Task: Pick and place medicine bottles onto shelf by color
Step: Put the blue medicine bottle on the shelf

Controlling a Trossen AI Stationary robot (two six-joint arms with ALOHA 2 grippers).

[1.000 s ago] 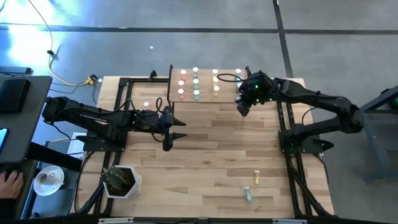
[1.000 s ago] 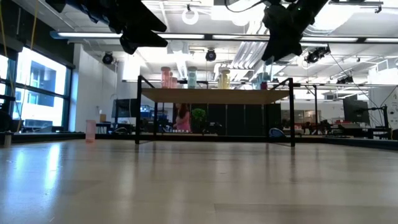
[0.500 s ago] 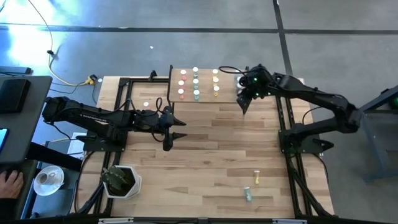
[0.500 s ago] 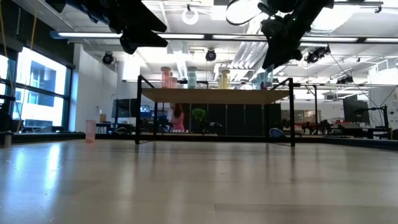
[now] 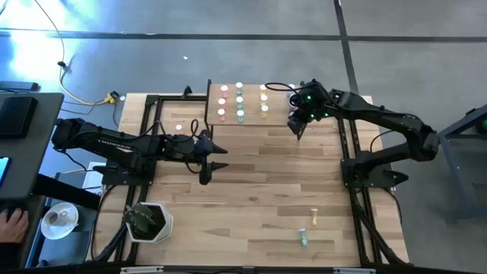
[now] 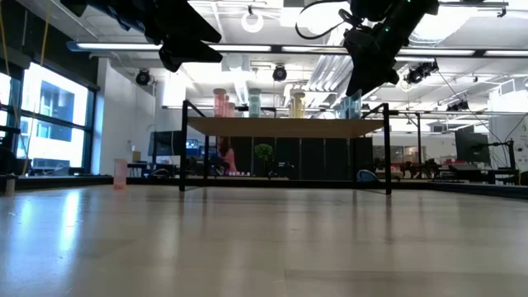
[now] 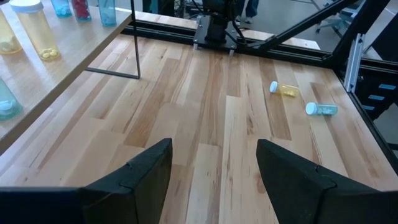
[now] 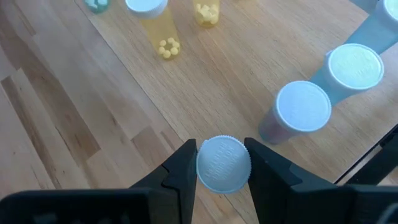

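The shelf [image 5: 251,116] stands at the table's far side with rows of pink, green, yellow and blue-grey medicine bottles [image 5: 240,99] upright on it. My right gripper [image 5: 296,124] is over the shelf's right end, shut on a white-capped medicine bottle [image 8: 222,165] whose body is hidden under its cap. Two blue-grey bottles [image 8: 303,107] stand just beside it. My left gripper [image 5: 217,157] hangs open and empty over the middle of the table. Two more bottles [image 5: 313,218] lie on their sides at the near right. My right gripper pinches the bottle's white cap [image 8: 205,167] between its two fingers, one on each side of the rim. The fingers come from above, pointing down. The bottle is upright; whether its base touches the shelf board [image 8: 236,68] I cannot tell.
A white pot with a plant [image 5: 148,221] stands at the near left. A single pink bottle [image 6: 120,173] stands on the table left of the shelf. The loose yellow bottle [image 7: 286,91] and green bottle [image 7: 322,109] lie near the right frame rail.
My right gripper has moved a little toward the table's far edge and the shelf's right end, staying shut on the bottle.
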